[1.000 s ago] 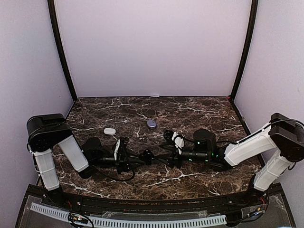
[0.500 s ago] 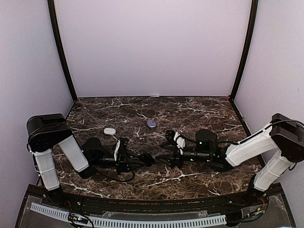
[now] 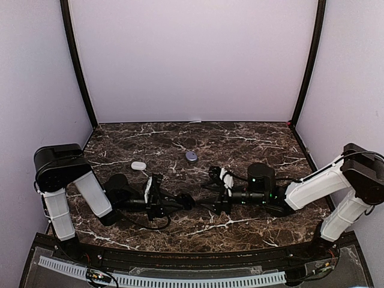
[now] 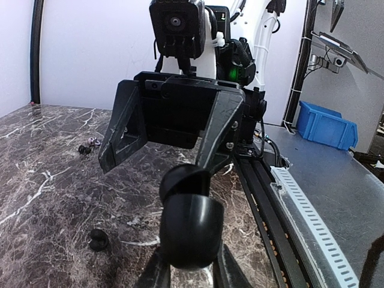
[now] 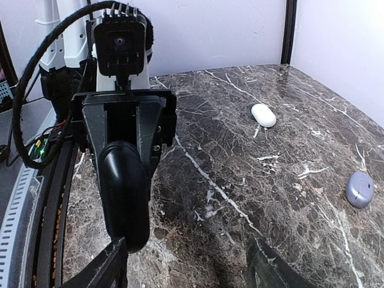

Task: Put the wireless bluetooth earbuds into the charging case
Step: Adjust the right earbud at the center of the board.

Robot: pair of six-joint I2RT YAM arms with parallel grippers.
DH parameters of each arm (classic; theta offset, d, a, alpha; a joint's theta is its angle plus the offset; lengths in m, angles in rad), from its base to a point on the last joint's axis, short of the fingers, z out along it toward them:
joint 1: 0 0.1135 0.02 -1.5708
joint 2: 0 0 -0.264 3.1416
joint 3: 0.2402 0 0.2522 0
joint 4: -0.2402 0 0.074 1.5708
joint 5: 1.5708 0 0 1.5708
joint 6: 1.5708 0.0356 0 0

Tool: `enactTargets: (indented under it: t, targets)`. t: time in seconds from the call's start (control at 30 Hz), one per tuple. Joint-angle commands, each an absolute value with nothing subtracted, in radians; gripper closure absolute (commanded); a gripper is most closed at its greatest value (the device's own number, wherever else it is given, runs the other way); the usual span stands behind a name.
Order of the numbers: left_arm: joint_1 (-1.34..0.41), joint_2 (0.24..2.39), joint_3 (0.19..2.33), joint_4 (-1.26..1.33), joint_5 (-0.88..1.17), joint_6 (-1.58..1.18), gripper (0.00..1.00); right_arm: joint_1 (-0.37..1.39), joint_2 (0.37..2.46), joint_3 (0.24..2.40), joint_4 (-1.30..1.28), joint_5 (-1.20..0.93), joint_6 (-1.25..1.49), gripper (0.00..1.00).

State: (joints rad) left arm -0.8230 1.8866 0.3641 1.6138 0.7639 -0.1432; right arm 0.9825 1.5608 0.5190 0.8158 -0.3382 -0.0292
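Mid-frame above the tabletop, the left hand clamps the black charging case. The right hand faces it, fingers apart, empty. Seemingly the case is presented for loading. Next calls for finely pinching the black earbud, lower left in the left wrist view.

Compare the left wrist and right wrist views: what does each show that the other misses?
Only the left wrist view: the whole right gripper head-on with its jaws open, a black earbud on the marble table, and a blue bin beyond the table.
Only the right wrist view: a white case and a purple case lying on the table.
Both: the black case clamped in the left gripper, and the marble table.
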Motion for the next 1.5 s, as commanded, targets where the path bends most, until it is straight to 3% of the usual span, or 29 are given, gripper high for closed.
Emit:
enactTargets:
  t: [0.0, 0.67, 1.07, 1.47]
  targets:
    - [-0.826, 1.882, 0.357, 1.761, 0.762, -0.152, 0.80, 0.978, 1.552, 0.524, 0.858, -0.370, -0.040, 0.33]
    - [-0.797, 1.894, 0.367, 1.752, 0.747, -0.224, 0.80, 0.976, 1.518, 0.498, 0.874, -0.360, -0.031, 0.33]
    - [-0.776, 1.884, 0.351, 1.747, 0.695, -0.224, 0.80, 0.976, 1.465, 0.446, 0.882, -0.242, -0.003, 0.37]
    - [-0.757, 1.862, 0.334, 1.729, 0.651, -0.209, 0.80, 0.952, 1.454, 0.447, 0.750, 0.016, 0.094, 0.51]
